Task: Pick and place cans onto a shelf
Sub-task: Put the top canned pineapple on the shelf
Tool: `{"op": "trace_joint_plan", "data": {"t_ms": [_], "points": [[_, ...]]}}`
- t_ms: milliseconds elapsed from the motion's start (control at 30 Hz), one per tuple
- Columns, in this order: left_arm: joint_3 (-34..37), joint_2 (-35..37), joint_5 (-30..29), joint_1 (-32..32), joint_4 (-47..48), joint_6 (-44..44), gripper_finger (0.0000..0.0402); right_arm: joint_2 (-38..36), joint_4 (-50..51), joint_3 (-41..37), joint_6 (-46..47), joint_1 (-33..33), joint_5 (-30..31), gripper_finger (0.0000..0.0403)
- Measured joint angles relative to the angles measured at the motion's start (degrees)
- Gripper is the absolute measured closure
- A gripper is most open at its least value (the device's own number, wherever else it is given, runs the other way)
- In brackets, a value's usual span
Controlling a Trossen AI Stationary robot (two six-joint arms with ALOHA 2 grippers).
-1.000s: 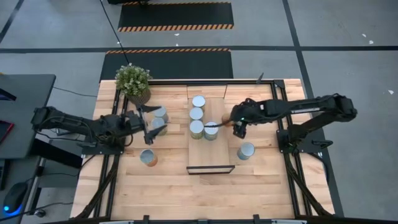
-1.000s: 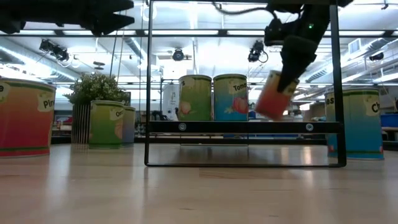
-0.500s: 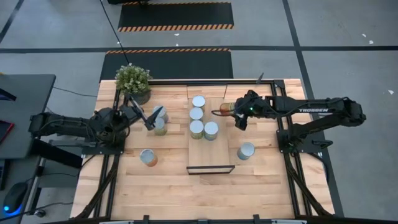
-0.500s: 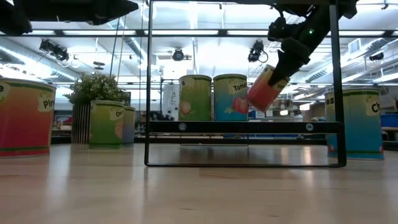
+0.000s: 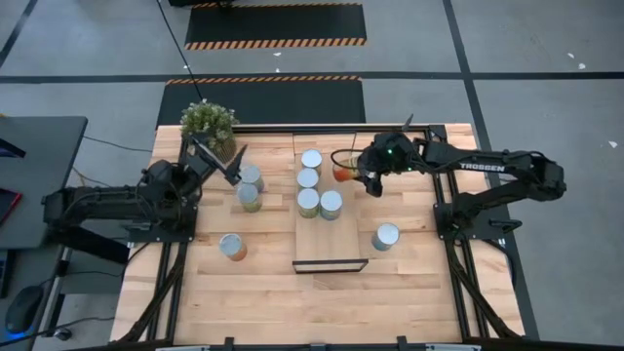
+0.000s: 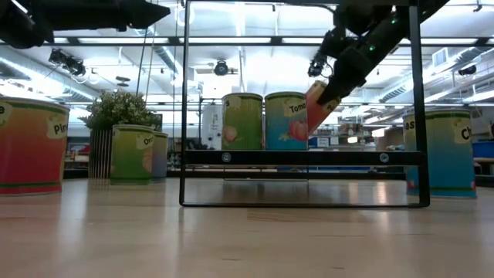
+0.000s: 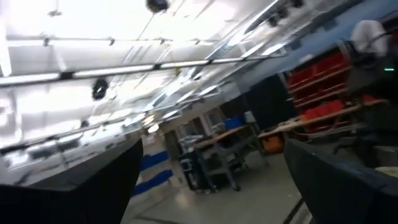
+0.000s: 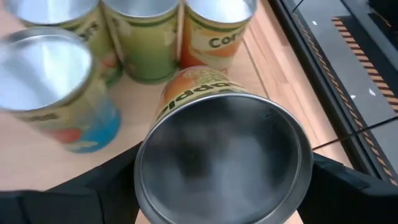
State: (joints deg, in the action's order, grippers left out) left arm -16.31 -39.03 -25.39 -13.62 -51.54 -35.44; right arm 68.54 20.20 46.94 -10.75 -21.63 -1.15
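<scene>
My right gripper point(image 5: 361, 175) is shut on an orange-labelled can point(image 5: 343, 172), tilted above the far right part of the shelf point(image 5: 331, 246). Several cans stand on the shelf: three in a row point(image 5: 308, 179) and one beside them point(image 5: 331, 204). In the low view the held can point(image 6: 318, 108) hangs above the shelf board point(image 6: 301, 157). My left gripper point(image 5: 226, 164) is open and empty, raised near the plant, above two cans on the table point(image 5: 251, 187). My right gripper pinches the can between its two fingers point(image 8: 115, 183), one on each side of the can's wall just below the top rim point(image 8: 144, 163). The fingers come slanting down from the table's right. The can is lifted clear of the shelf and tilted, its open-looking shiny top toward the wrist.
A potted plant point(image 5: 209, 127) stands at the far left. Single cans stand on the table at the near left point(image 5: 232, 246) and right of the shelf point(image 5: 386, 236). The shelf's dark frame posts point(image 6: 185, 100) rise at its ends.
My right gripper has carried the orange can up and toward the table's far left, from beside the shelf's right edge to over the shelf, the can tipping further. My left gripper has drawn back from the two left cans toward the far edge and tipped upward.
</scene>
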Motion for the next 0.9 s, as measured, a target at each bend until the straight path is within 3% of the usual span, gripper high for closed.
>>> {"op": "trace_joint_plan", "data": {"t_ms": [133, 300, 433, 533, 733, 900], "points": [[0.01, -0.39, 3.06, -4.5, 1.06, 4.3, 0.0005, 3.02, -0.33, 1.99, 0.85, -2.04, -0.64, 0.006], [0.01, -0.37, 10.49, -6.97, 0.91, 6.56, 0.0005, 7.96, 8.14, 8.86, 1.5, -1.34, -1.52, 0.006], [0.01, -0.37, 11.1, -7.24, 0.78, 6.83, 0.0005, 12.65, 13.8, 14.04, 1.55, -0.27, -1.57, 0.006], [0.01, -0.36, 7.87, -7.22, -1.15, 8.63, 0.0005, 16.66, 18.68, 18.16, 2.42, 0.53, -1.49, 0.006], [0.01, -0.33, -4.1, -7.22, -0.41, 9.36, 0.0005, 23.28, 27.17, 27.96, 5.46, 2.14, 0.61, 0.006], [0.01, -0.31, -4.74, -7.13, 4.82, 9.29, 0.0005, 28.09, 31.68, 33.97, 8.86, 2.45, 0.98, 0.006]]}}
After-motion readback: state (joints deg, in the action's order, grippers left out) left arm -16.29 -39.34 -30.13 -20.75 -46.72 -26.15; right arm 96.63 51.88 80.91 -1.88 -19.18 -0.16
